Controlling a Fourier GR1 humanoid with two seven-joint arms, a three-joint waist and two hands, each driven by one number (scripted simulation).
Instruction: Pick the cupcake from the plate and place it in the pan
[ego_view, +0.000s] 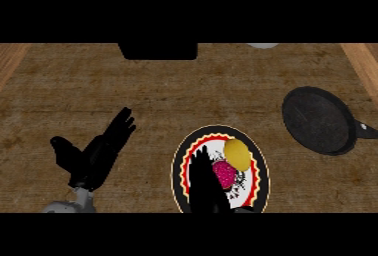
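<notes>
The surface fills the frame. The pan lies at the right of the frame, handle toward the right edge, well apart from the plate at lower centre. The left hand rests open at the left of the frame, fingers up.

The right hand enters from the lower edge and lies over the left half of the plate. Its fingers are extended, not curled round anything. The cupcake, pink-topped, sits on the plate just right of those fingers; whether they touch it cannot be told. A yellow object lies just above the cupcake, close against it.

Step in hand, as judged: closing on the cupcake.

1. Bring the fingers to one side of the cupcake and the thumb to the other.
2. Keep the fingertips clear of the yellow object.
3. Close low on the cupcake's sides, not on its top.
4. Lift straight up before travelling toward the pan.
</notes>
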